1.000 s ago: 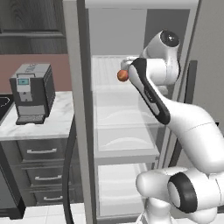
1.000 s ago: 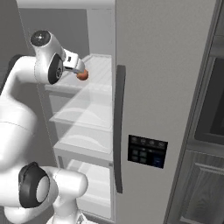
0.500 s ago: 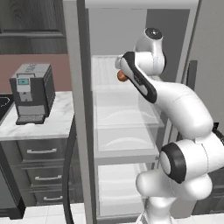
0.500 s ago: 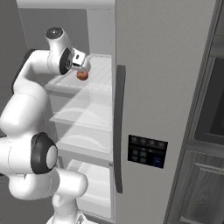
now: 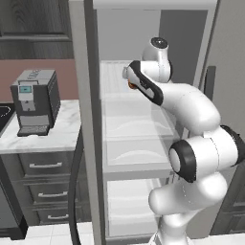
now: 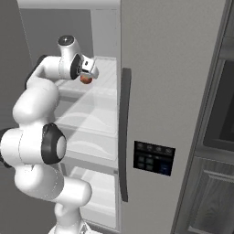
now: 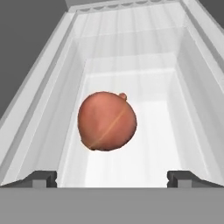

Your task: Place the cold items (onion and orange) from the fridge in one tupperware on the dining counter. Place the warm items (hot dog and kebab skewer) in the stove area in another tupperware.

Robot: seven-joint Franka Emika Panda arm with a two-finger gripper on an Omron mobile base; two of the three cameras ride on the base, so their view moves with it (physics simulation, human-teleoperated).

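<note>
A reddish-brown onion (image 7: 107, 121) lies on the white top shelf (image 7: 153, 157) of the open fridge. It also shows as a small round spot, the onion (image 5: 130, 85), just under the hand, and the onion (image 6: 85, 79) shows from the other side. My gripper (image 7: 113, 178) is open, its two dark fingertips (image 7: 43, 177) spread wide on either side below the onion, not touching it. The gripper (image 5: 128, 76) reaches into the top shelf, as does the gripper (image 6: 91, 71). The orange, hot dog, kebab skewer and tupperware are out of view.
The shelf's side walls (image 7: 52, 109) close in on both sides of the hand. Lower fridge shelves (image 5: 136, 119) sit below the arm. The shut fridge door (image 6: 173, 91) with its dark handle (image 6: 123, 132) stands to the right. A coffee machine (image 5: 34, 103) rests on the counter at left.
The arm has stretched further into the fridge's top shelf, bringing the open hand up to the onion. The onion has stayed where it was.
</note>
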